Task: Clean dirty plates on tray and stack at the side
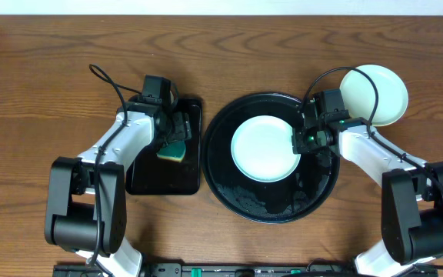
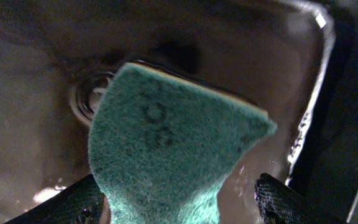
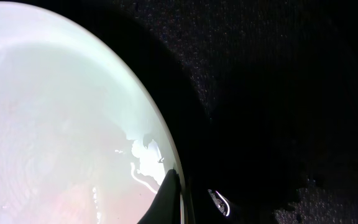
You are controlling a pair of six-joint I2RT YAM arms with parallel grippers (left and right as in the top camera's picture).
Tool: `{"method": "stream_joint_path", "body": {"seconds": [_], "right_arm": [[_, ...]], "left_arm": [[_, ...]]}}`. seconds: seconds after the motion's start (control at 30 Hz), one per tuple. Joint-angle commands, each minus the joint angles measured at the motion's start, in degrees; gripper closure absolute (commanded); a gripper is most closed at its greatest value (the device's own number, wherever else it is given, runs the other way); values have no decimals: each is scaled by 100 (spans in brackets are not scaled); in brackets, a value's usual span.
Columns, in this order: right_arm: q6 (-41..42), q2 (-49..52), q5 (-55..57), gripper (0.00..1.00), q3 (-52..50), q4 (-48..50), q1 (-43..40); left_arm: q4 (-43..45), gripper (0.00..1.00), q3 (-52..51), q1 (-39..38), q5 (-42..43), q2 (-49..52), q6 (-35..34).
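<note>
A pale mint plate (image 1: pixel 264 148) lies in the middle of the round black tray (image 1: pixel 241 201). My right gripper (image 1: pixel 301 139) is at the plate's right rim. In the right wrist view one finger lies on the plate (image 3: pixel 61 118) just inside the rim and the other sits outside it, so the gripper (image 3: pixel 194 198) is shut on the rim. Two more plates (image 1: pixel 377 94) are stacked on the table at the far right, a pale mint one on top with a pale yellow edge showing under it. My left gripper (image 1: pixel 177 132) is open around a green sponge (image 2: pixel 166 149).
The sponge (image 1: pixel 173 151) rests in a smaller rectangular black tray (image 1: pixel 164 181) left of the round tray, and that tray looks wet (image 2: pixel 36 124). Water drops lie on the round tray's front part (image 1: pixel 271 204). Bare wooden table surrounds both trays.
</note>
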Motion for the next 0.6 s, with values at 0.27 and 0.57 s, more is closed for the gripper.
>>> {"method": "stream_joint_path", "body": {"seconds": [0.27,0.57], "right_arm": [[-20,103,186,99,-9,-55,-2],[-20,103,186,99,-9,-52,-4]], "left_arm": [[372,22,83,2,13,162,44],[540,22,90,-2,-601,127,341]]}}
